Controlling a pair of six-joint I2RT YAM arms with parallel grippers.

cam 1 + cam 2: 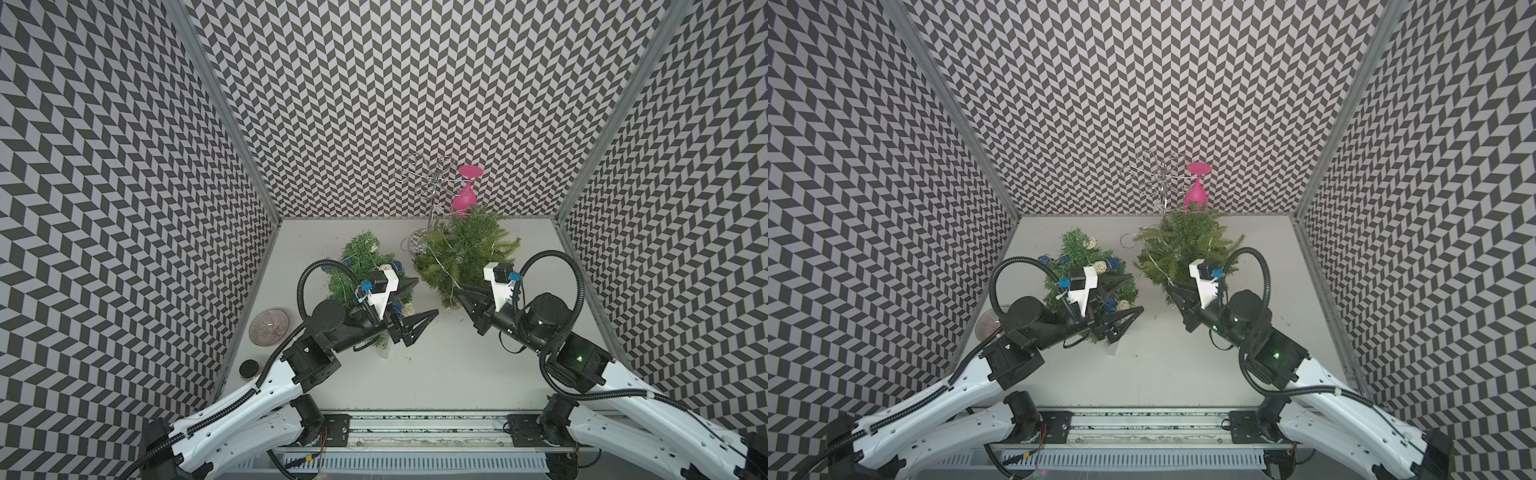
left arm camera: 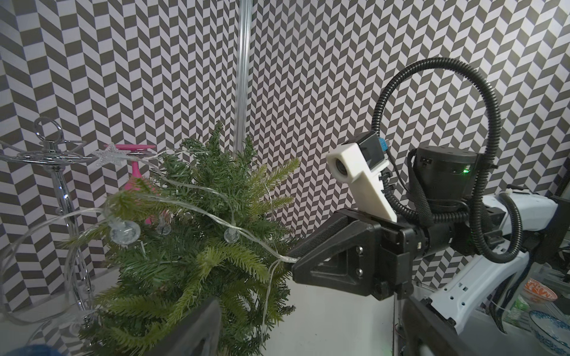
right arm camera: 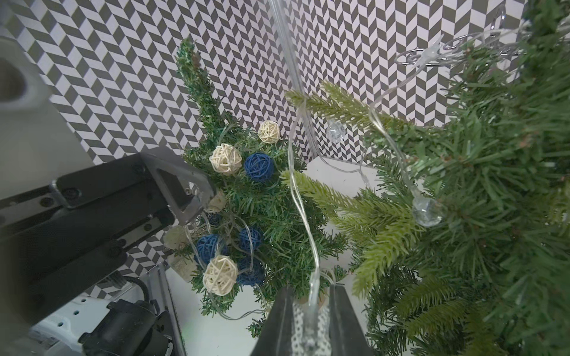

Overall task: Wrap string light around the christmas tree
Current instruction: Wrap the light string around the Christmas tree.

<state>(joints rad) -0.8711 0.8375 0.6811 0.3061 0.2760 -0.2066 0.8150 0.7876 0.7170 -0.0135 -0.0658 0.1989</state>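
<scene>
In both top views the christmas tree (image 1: 469, 245) (image 1: 1183, 245), bushy and soft-needled, is seen at the far right-centre of the matte pale table (image 1: 436, 374). The thin, clear string light (image 1: 442, 264) is draped loosely over the tree's near-left side. The right gripper (image 1: 456, 291) is set at the tree's near edge, its black wedge fingers drawn together on the string light. The left gripper (image 1: 427, 296) is held with fingers spread wide over the bare gap between this tree and a second tree (image 1: 361, 257) hung with woven balls. A chrome rack (image 1: 434, 178) and a pink glass (image 1: 465, 195) are crowded just behind the christmas tree. Open table is left in the near centre.

In the left wrist view the string light (image 2: 231, 235) is carried across the branches, past faceted clear bulbs, to the tip of the right gripper (image 2: 291, 262), where it is pinched. The left gripper (image 2: 308, 311) is shown with its own fingers well apart.

In the right wrist view the string light (image 3: 427, 212) is led down from the branches as a glossy ribbon and clamped between the dotted pads of the right gripper (image 3: 311, 296). The second tree (image 3: 271, 203) is seen beyond, near but apart.
</scene>
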